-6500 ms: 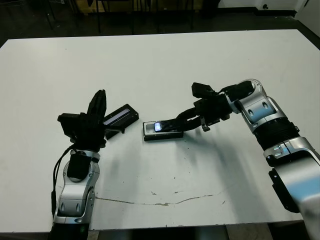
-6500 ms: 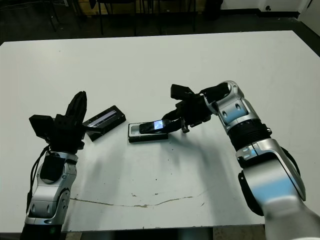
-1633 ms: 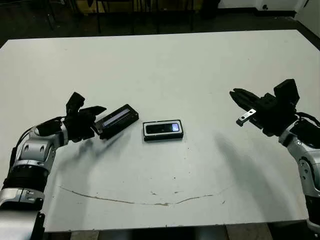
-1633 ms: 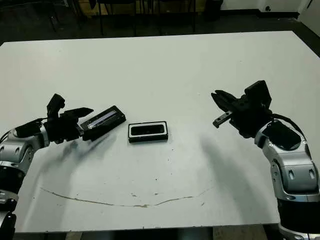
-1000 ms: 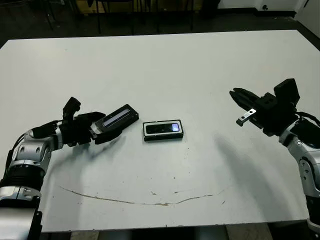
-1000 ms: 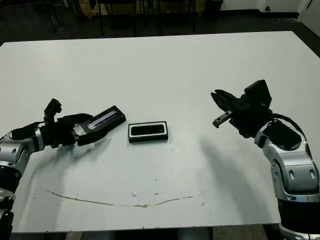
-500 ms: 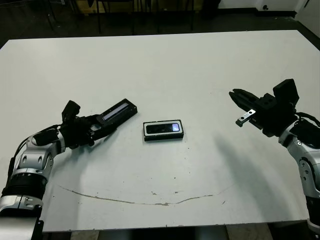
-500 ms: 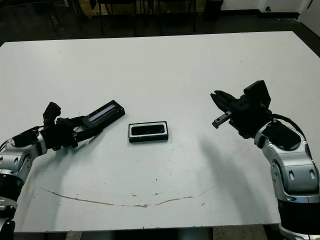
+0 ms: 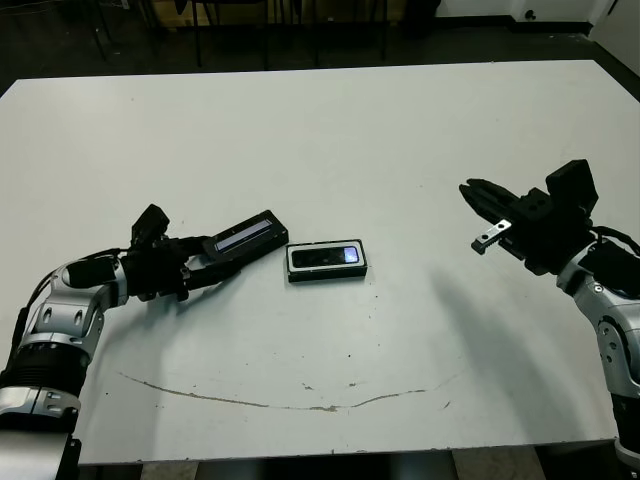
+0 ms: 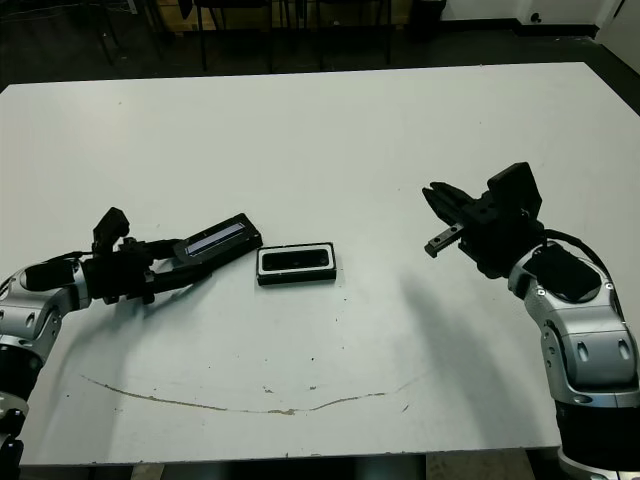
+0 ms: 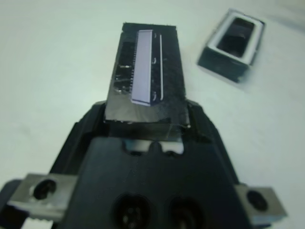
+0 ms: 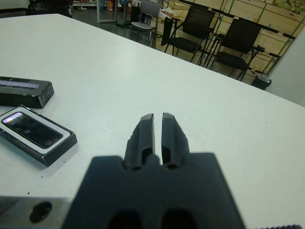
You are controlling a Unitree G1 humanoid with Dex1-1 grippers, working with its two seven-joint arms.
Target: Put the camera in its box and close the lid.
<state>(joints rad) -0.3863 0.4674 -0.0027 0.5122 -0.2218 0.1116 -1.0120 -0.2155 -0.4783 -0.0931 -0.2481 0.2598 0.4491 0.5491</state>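
Holding lid (image 9: 241, 236) by near end in left gripper (image 9: 200, 266), stripe up, low over table (image 9: 330, 120), I kept far end aimed at box (image 9: 326, 259). Camera (image 9: 328, 256) lay inside box, probably seated. Right gripper (image 10: 440, 207), fingers nearly together, empty, parked well apart, out of lid's path.

the left gripper (image 11: 145, 119) clamps the flat black grey-striped lid (image 11: 147, 71); the black white-lined box (image 11: 232, 43) sits apart.
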